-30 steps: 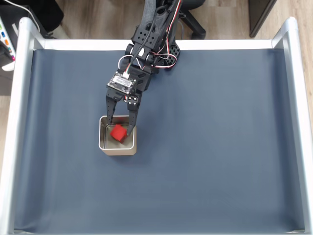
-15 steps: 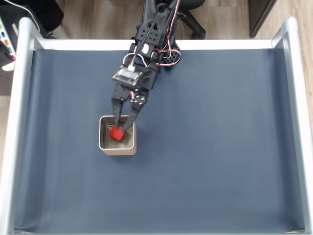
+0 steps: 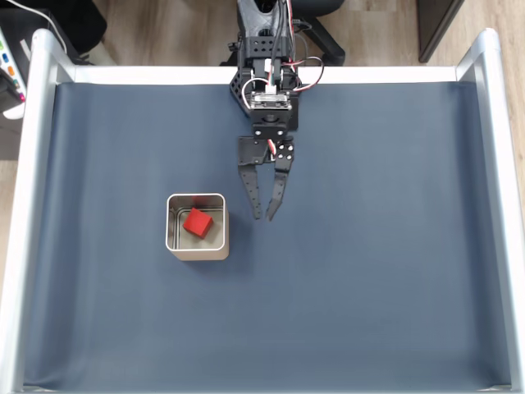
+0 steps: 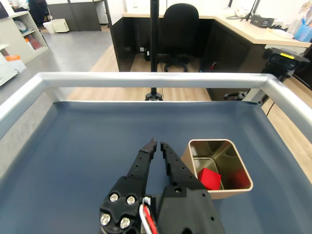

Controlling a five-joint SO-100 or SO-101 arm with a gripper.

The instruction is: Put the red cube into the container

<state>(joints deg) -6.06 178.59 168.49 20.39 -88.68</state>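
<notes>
The red cube (image 3: 198,222) lies inside the container (image 3: 198,254), a square silver tin on the left half of the dark blue mat. The wrist view shows the cube (image 4: 208,178) resting on the floor of the container (image 4: 215,142), with red reflections on the shiny walls. My gripper (image 3: 264,216) hangs over bare mat just right of the tin, apart from it, pointing toward the front. Its black fingers are nearly together with nothing between them. In the wrist view the gripper (image 4: 158,144) points to the left of the tin.
A dark blue mat (image 3: 369,246) covers the table, framed by silver metal rails (image 3: 33,164) on the left, right and back. The arm's base (image 3: 267,49) stands at the back edge. Beyond the rail (image 4: 156,79) are an office chair and desks.
The gripper let go of the red cube inside the tin, rose out of it and swung right toward the table's middle. Its fingers closed together. The cube stays in the tin.
</notes>
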